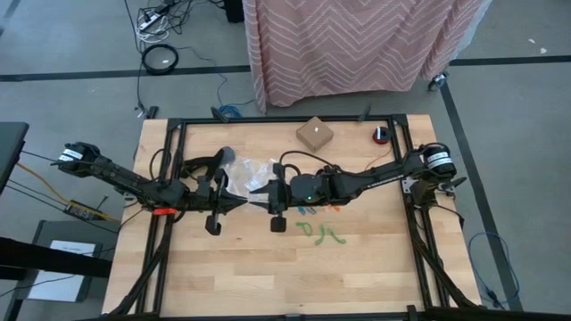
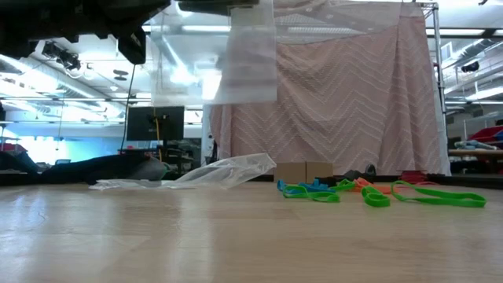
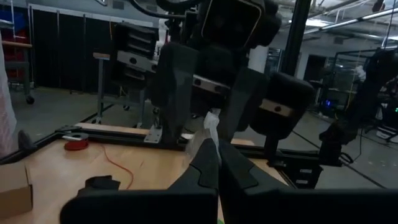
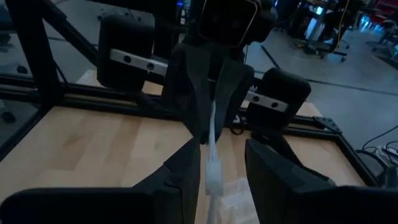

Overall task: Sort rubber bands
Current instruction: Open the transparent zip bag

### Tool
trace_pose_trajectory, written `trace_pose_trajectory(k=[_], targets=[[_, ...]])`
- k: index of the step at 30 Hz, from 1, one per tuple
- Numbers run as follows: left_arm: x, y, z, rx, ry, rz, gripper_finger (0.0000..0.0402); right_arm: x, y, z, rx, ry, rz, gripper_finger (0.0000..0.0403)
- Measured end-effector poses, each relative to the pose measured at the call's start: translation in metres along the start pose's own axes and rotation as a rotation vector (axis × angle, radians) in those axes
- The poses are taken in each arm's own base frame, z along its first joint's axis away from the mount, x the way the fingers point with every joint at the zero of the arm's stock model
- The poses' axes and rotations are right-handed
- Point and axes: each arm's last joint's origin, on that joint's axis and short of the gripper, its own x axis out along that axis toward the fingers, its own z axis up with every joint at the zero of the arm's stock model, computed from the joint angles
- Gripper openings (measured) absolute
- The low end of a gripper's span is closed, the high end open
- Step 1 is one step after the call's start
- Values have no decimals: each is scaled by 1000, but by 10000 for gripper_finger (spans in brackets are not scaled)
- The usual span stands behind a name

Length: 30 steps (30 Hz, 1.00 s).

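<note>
Rubber bands lie loose on the wooden table, blue and orange ones [image 1: 314,210] and green ones [image 1: 323,234] nearer the front; the low view shows the green [image 2: 440,196] and blue [image 2: 306,190] ones flat on the wood. A clear plastic bag [image 2: 251,63] hangs above mid-table from my left gripper [image 1: 243,201], which is shut on it. My right gripper [image 4: 224,155] faces the left one tip to tip. It is open, with the bag's top edge [image 4: 213,165] running between its fingers, close to one of them. My left gripper pinches the clear bag's top edge [image 4: 210,127] between its two shut fingers, reaching in level from the table's left. The bag hangs straight down below the fingers, clear of the table. My right gripper: I cannot tell whether a finger touches the bag's edge.
A second clear bag [image 1: 250,169] lies crumpled on the table just behind the grippers. A small cardboard box [image 1: 314,134] and a red object [image 1: 381,135] sit near the far edge. Black frame rails [image 1: 169,178] border the table left and right.
</note>
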Motion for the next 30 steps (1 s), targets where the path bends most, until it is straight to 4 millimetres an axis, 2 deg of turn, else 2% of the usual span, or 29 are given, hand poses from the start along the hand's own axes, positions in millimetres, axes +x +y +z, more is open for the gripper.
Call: trace_pose_trajectory(k=[8, 22, 25, 30], targets=[[0, 0, -1, 2, 7, 1, 0, -6, 7, -2, -17, 58, -30, 113], [0, 0, 0, 0, 2, 0, 0, -10, 10, 2, -22, 44, -38, 108], [0, 0, -1, 2, 7, 1, 0, -10, 10, 2, -22, 42, -38, 87], [0, 0, -1, 2, 7, 1, 0, -10, 10, 2, -26, 47, -36, 26]])
